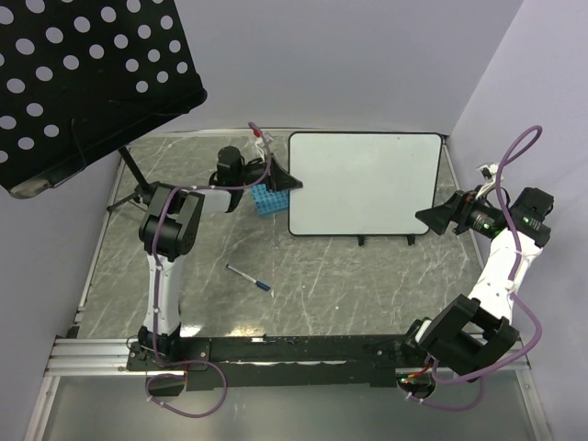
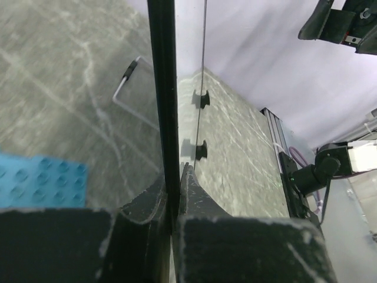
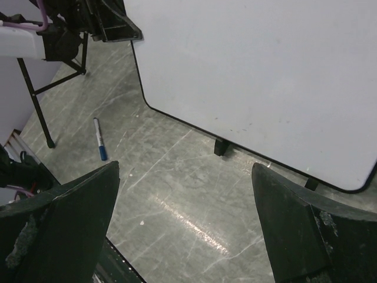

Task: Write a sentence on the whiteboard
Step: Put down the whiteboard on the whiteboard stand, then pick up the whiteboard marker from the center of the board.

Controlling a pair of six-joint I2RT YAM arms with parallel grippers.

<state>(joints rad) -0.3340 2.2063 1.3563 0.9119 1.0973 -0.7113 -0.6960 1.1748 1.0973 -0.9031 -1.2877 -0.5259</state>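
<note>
At the back of the worktop (image 1: 349, 285) your whiteboard (image 1: 367, 184) sits, its left edge pinched by the left claw (image 1: 283, 181), with a blue rack (image 1: 266, 200) just beside. Your right claw (image 1: 432, 218) hangs spread near the board's right edge. A marker (image 1: 250, 278) lies apart.

No writing, label, brand or number can be read in any view. The whiteboard (image 1: 365, 184) shows a plain white face, and the marker (image 1: 250, 279) lying nearer on the table is too small for any print to be read.
</note>
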